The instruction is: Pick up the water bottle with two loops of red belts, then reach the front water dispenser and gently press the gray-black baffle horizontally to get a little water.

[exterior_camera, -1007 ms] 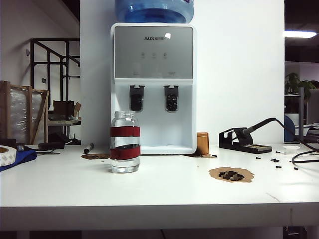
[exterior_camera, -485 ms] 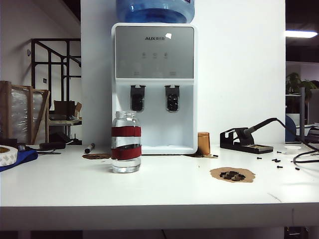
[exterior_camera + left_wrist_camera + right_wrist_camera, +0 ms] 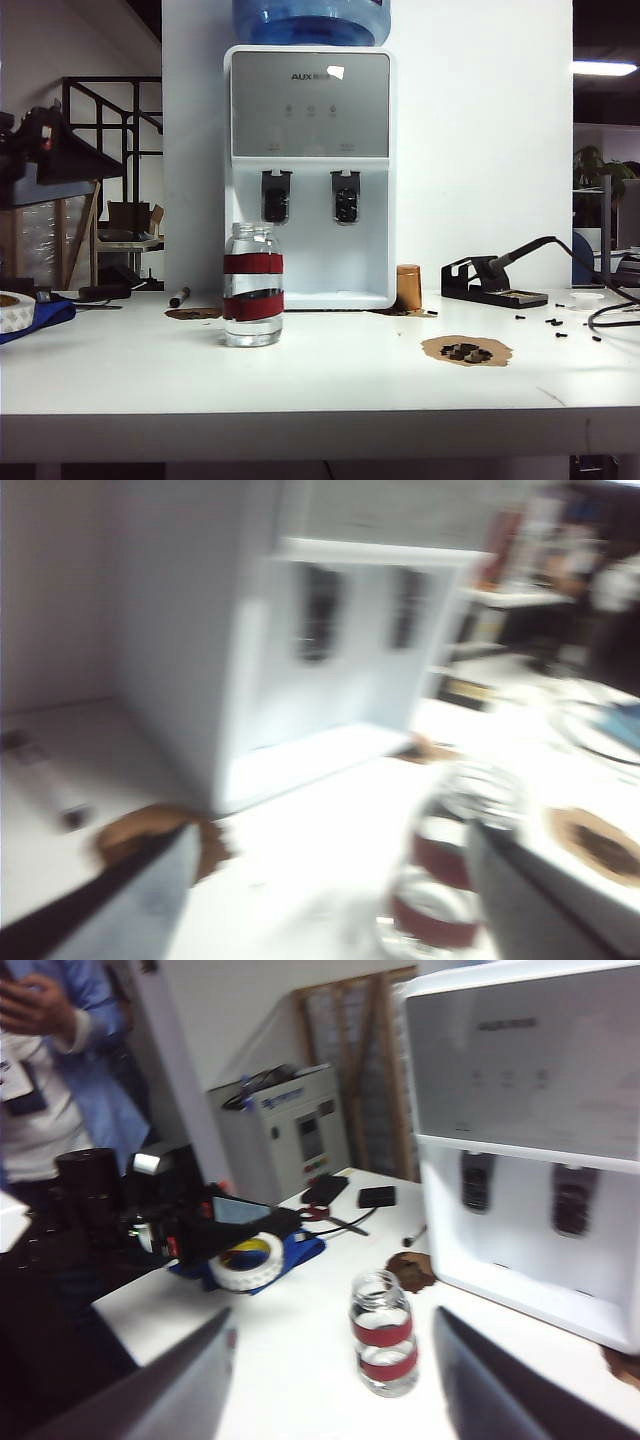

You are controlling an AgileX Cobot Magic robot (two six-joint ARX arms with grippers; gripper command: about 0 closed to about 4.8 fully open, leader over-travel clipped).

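The water bottle [image 3: 252, 300], clear glass with two dark-red bands, stands upright on the white table [image 3: 330, 385] in front of the water dispenser [image 3: 310, 170]. The gray-black baffle [image 3: 275, 205] is the left lever in the dispenser's recess. My left arm [image 3: 40, 160] shows at the exterior view's left edge, high above the table. The left gripper [image 3: 330, 910] is open, and the blurred bottle [image 3: 445, 880] sits just inside one finger [image 3: 530, 900], still ahead of the tips. The right gripper [image 3: 340, 1390] is open too, with the bottle [image 3: 385, 1335] beyond its tips and the baffle [image 3: 476, 1182] behind.
A soldering station [image 3: 495, 280], a brown cup [image 3: 407, 287] and a brown patch with black screws [image 3: 465, 351] lie right of the dispenser. A tape roll on blue cloth [image 3: 15, 312] and a marker [image 3: 178, 297] lie at the left. A person [image 3: 50, 1050] stands beside the table.
My left arm has come into the exterior view at its left edge, where nothing of it showed before. The bottle and dispenser have not moved.
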